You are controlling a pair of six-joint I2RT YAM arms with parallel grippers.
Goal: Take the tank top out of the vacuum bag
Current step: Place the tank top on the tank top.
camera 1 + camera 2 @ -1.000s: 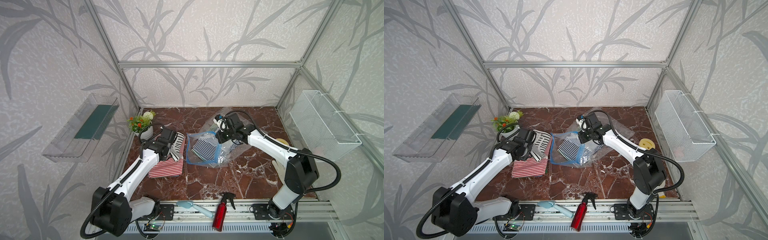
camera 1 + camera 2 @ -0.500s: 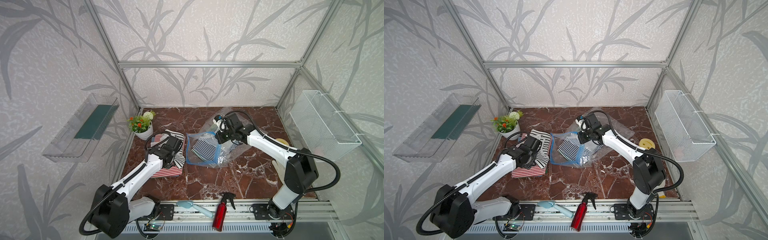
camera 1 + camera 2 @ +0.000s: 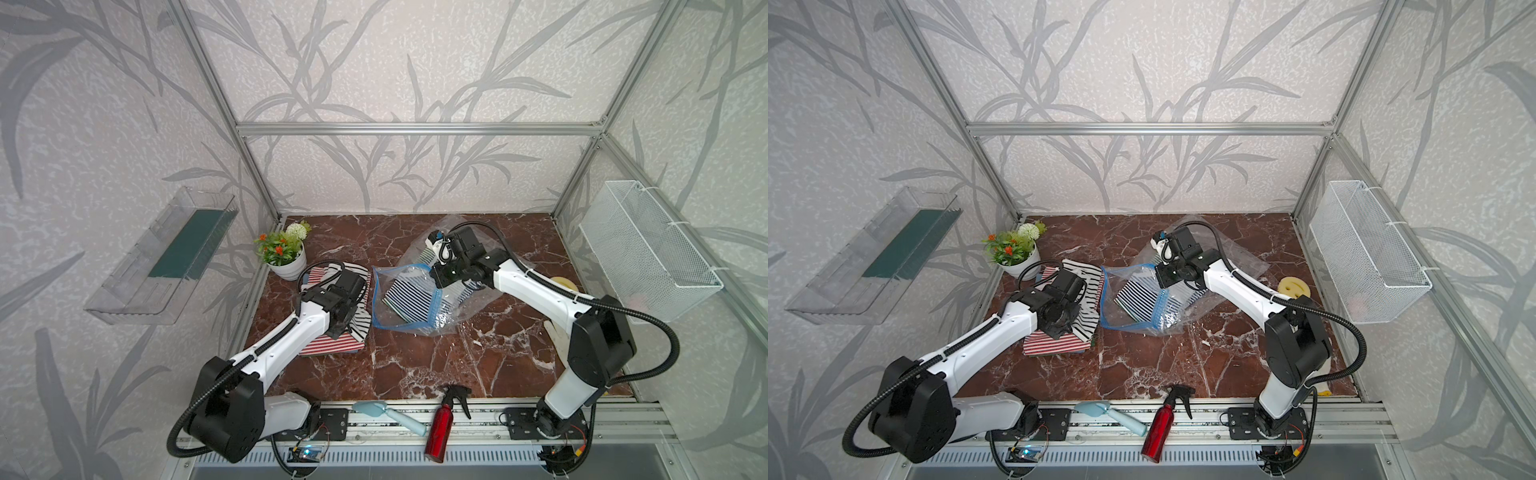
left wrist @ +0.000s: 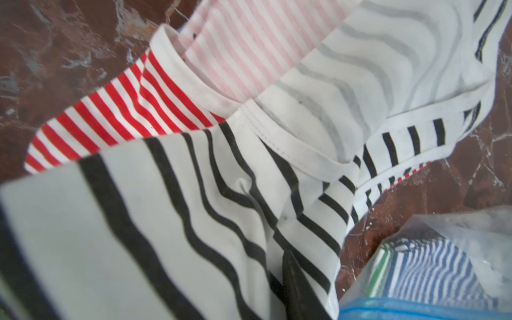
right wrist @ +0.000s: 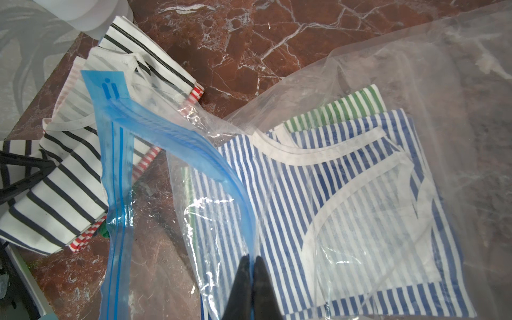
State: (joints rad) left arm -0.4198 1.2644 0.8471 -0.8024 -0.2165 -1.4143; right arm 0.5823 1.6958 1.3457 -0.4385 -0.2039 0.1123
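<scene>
The clear vacuum bag (image 3: pixel 419 303) lies mid-table with its blue zip strip (image 5: pixel 177 138) lifted. A blue-striped tank top (image 5: pixel 346 194) lies inside it on a green-striped one (image 5: pixel 340 110). My right gripper (image 5: pixel 251 260) is shut on the zip strip edge, above the bag's mouth (image 3: pixel 1160 276). Outside the bag, a black-striped tank top (image 4: pixel 194 221) lies crumpled on a red-striped one (image 3: pixel 332 345). My left gripper (image 3: pixel 338 328) rests on it. One of its fingers (image 4: pixel 293 282) shows off to one side; fabric hides the other.
A potted plant (image 3: pixel 282 257) stands at the back left by the pile. A yellow sponge (image 3: pixel 1292 286) and a white glove (image 3: pixel 555 336) lie at the right. A red spray bottle (image 3: pixel 440 424) and a light blue brush (image 3: pixel 386 413) lie on the front rail. A wire basket (image 3: pixel 648 253) hangs on the right wall.
My left gripper carried the black-striped tank top toward the front, down onto the red-striped pile, and its jaws have parted. The right arm and the bag have stayed put.
</scene>
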